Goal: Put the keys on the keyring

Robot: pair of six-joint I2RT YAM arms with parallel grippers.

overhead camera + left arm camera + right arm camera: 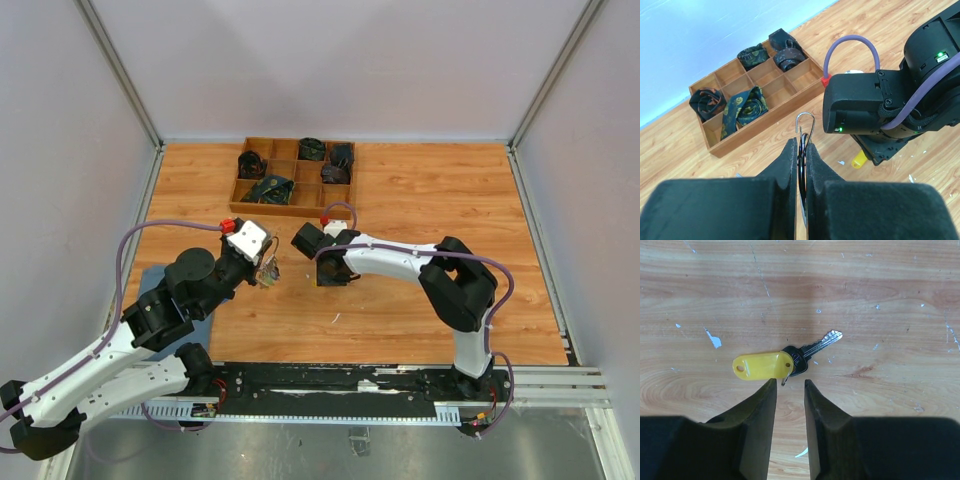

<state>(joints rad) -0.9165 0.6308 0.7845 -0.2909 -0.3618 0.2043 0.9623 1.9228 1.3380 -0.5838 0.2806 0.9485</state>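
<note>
Your left gripper [800,150] is pinched shut on the keyring [805,121]. In the left wrist view the thin silver loop pokes up out of the fingertips at the middle of the frame, with something dark squeezed between the pads that I can't make out. In the top view that gripper sits just left of centre with a small cluster hanging at its tip.

Your right gripper [789,385] has its fingers [762,405] apart and nothing between them. It's pointing down at the wooden table [875,285]. The yellow-tagged key [790,360] lies flat on the wood just above the fingertips, about mid-frame in the right wrist view. The yellow plastic part is to the left and the silver blade angles up to the right. I can't tell whether the tips are touching it or just short of it.

The wooden tray [767,125] with rolled ties [742,107] sits in the upper left of the left wrist view, well apart from both grippers.
</note>
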